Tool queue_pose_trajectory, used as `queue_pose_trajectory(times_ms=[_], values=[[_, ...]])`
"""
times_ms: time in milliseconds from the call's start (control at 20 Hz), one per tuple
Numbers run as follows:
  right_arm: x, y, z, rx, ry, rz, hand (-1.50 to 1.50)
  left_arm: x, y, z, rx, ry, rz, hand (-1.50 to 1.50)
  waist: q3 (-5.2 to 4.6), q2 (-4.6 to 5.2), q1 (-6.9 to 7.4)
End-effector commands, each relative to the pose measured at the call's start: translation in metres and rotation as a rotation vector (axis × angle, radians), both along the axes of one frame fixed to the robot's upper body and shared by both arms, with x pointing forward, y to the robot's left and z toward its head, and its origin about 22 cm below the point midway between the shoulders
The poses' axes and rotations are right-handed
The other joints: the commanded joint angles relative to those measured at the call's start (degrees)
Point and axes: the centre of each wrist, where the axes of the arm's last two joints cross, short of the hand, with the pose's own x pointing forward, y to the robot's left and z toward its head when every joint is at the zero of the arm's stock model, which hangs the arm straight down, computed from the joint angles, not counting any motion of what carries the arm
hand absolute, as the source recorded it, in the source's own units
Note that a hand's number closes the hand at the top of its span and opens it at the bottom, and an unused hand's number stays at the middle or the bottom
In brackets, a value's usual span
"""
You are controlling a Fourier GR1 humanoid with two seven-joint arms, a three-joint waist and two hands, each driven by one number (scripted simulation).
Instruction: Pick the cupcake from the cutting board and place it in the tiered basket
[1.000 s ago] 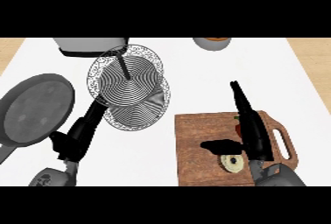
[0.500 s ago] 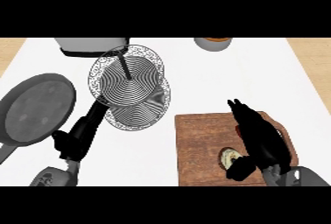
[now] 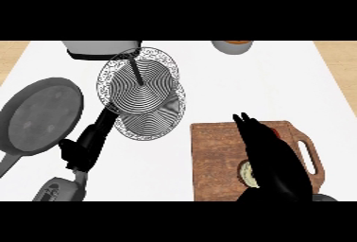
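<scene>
From left to right we see a grey frying pan [image 3: 40,118], our left hand [image 3: 80,150] resting with relaxed fingers, the wire tiered basket [image 3: 141,94], and our right hand [image 3: 272,158] straight-fingered over the cupcake [image 3: 247,173] on the near cutting board [image 3: 216,156].

A cutting board [image 3: 223,160] lies at the near right of the counter [image 3: 230,90], with the right hand [image 3: 272,160] over it and what seems to be the cupcake [image 3: 248,174], mostly hidden, under that hand. The tiered basket [image 3: 143,94] stands left of the board, toward the middle, and behind it at the far edge sits a boxy grey appliance, with a small bowl [image 3: 232,46] at the far right. A frying pan [image 3: 38,120] lies at the left edge, and the left hand [image 3: 83,151] is between the pan and the basket, nearer the front.
</scene>
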Motion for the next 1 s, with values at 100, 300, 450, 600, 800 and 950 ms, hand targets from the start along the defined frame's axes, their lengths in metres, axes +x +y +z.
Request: queue_pose_trajectory(times_ms=[100, 300, 450, 600, 800, 950], values=[[0.005, -0.001, -0.009, -0.247, 0.065, -0.228, -1.5, -0.005, -0.009, -0.005, -0.013, 0.01, -0.011, 0.0, 0.08, 0.13, 0.33], [0.0, -0.006, -0.027, -0.269, 0.148, -0.269, -1.5, -0.004, 0.006, -0.006, -0.006, -0.007, 0.003, 0.0, 0.05, 0.1, -0.17], [-0.002, 0.01, -0.042, -0.235, 0.175, -0.275, -1.5, -0.006, 0.0, -0.004, -0.016, -0.002, -0.011, 0.0, 0.14, 0.23, 0.64], [0.009, 0.005, -0.051, -0.215, 0.182, -0.272, -1.5, 0.004, -0.015, -0.002, -0.012, -0.022, -0.005, 0.0, 0.2, 0.46, 0.54], [-0.007, -0.006, -0.058, -0.23, 0.16, -0.301, -1.5, 0.003, 0.004, 0.009, 0.005, -0.011, 0.0, 0.0, 0.24, 0.19, 0.27], [-0.01, -0.009, -0.06, -0.21, 0.172, -0.342, -1.5, 0.002, 0.002, 0.003, 0.027, -0.011, 0.002, 0.0, 0.23, 0.18, 0.09]])
